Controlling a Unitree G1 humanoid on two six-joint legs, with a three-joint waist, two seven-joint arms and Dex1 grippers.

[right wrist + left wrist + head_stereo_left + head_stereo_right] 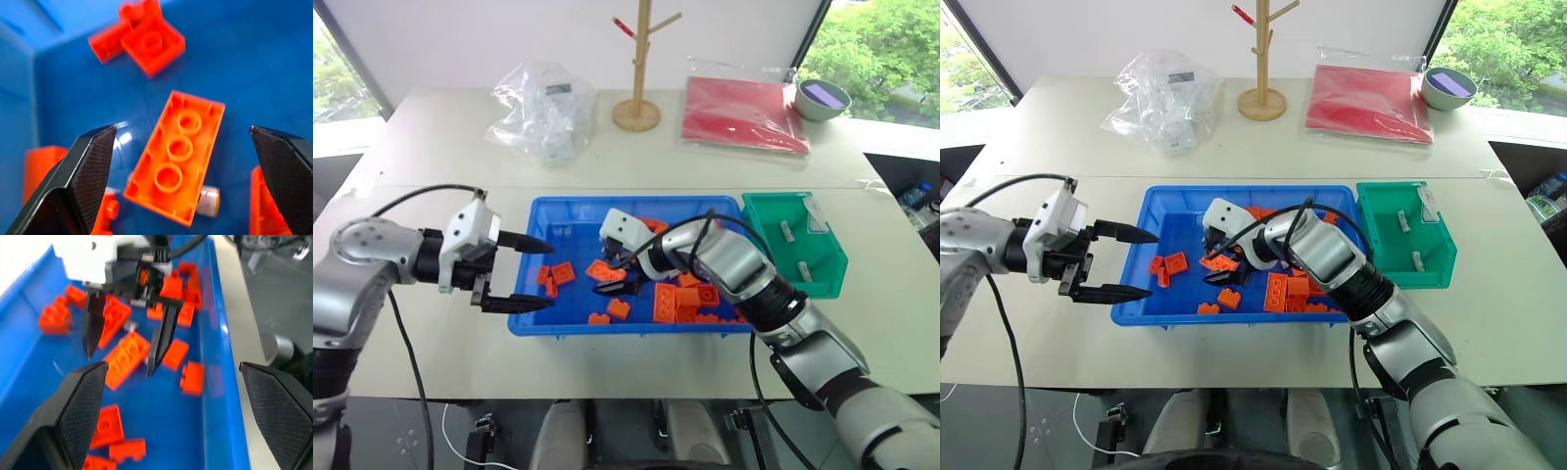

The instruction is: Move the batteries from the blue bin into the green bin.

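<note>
So the right gripper (607, 276) is down inside the blue bin (548, 211), fingers spread wide apart with nothing between them, pointing at an upside-down orange brick (176, 156) that lies flat on the bin floor. In the right wrist view one battery (209, 201) peeks out from under the near end of that brick, touching it, mostly hidden. The rest of the bin floor is scattered with more orange bricks (677, 299), mostly bunched toward the right side. The left gripper (527, 272) hangs just outside the blue bin's left wall, over the rim, also wide open and holding nothing, fingers pointing right toward the bin. The green bin (759, 209) sits touching the blue bin's right side and already has two batteries (786, 231) lying in it, one farther, one nearer. Far side of the table has a crumpled plastic bag (543, 108), a wooden stand (638, 69), a red folder (744, 113) and a grey bowl (820, 98).
</note>
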